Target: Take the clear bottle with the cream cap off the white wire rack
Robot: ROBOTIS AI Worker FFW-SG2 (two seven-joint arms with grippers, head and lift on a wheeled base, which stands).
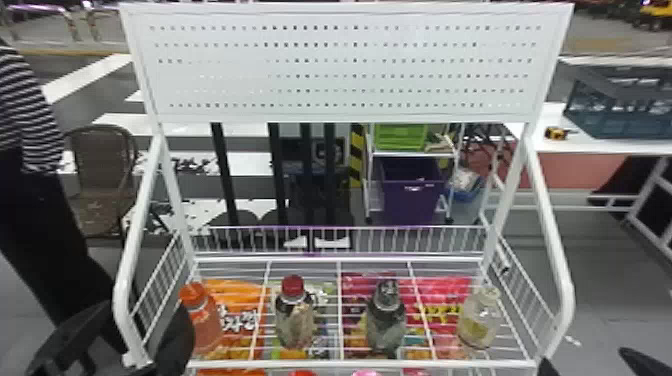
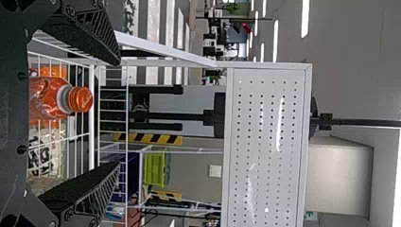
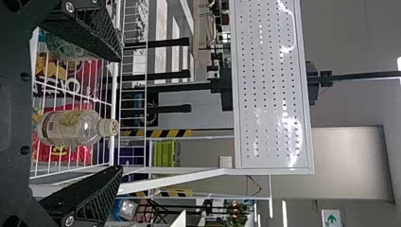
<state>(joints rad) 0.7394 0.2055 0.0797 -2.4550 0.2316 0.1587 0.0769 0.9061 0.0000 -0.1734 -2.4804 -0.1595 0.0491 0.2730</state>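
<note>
Left claw (image 1: 142,322) and right claw (image 1: 584,358), both cropped in head view, gape apart; clear bottle (image 1: 479,320) stands on rack (image 1: 360,364)

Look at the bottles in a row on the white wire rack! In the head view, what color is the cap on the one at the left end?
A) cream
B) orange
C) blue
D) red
B, because the left-end bottle has an orange cap, while the clear bottle with the cream cap stands at the right end of the row.
</note>
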